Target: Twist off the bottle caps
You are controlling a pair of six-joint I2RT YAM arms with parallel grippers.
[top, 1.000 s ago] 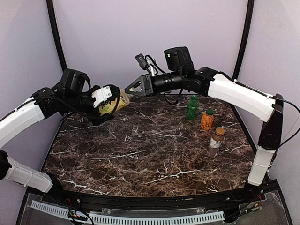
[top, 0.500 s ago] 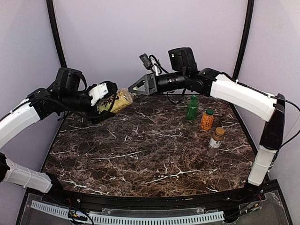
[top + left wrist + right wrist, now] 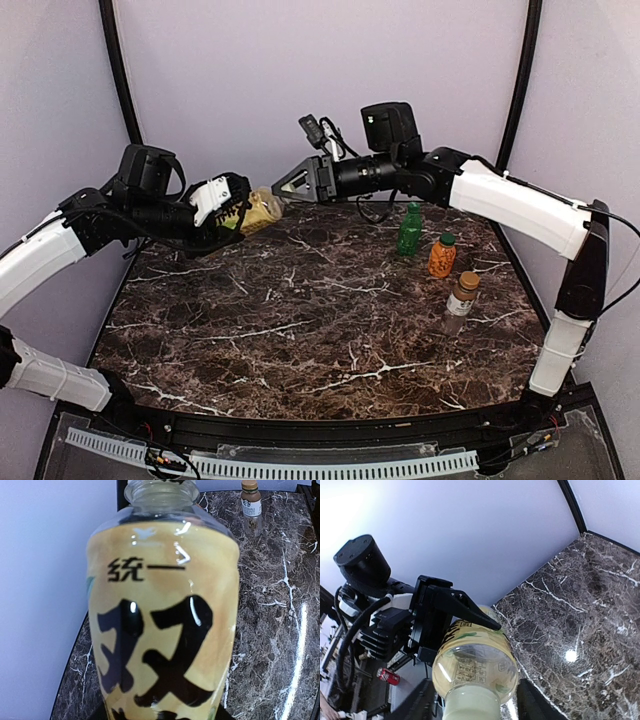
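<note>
Clear bottle with yellow label lies level above the table [image 3: 320, 330] at far left, clamped in the left gripper [image 3: 237, 212]. Right gripper [image 3: 284, 187] straddles its cap [image 3: 470, 706], fingers parted with slim gaps.

L arm [image 3: 45, 255]: reaches in from left, forearm near level | L pincer [image 3: 238, 214]: clamped on tall clear bottle [image 3: 264, 209] (held sideways) | R arm [image 3: 510, 208]: stretched leftward, wrist level | R pincer [image 3: 284, 188]: fingers slightly parted around the bottle's neck end, facing L pincer
</note>
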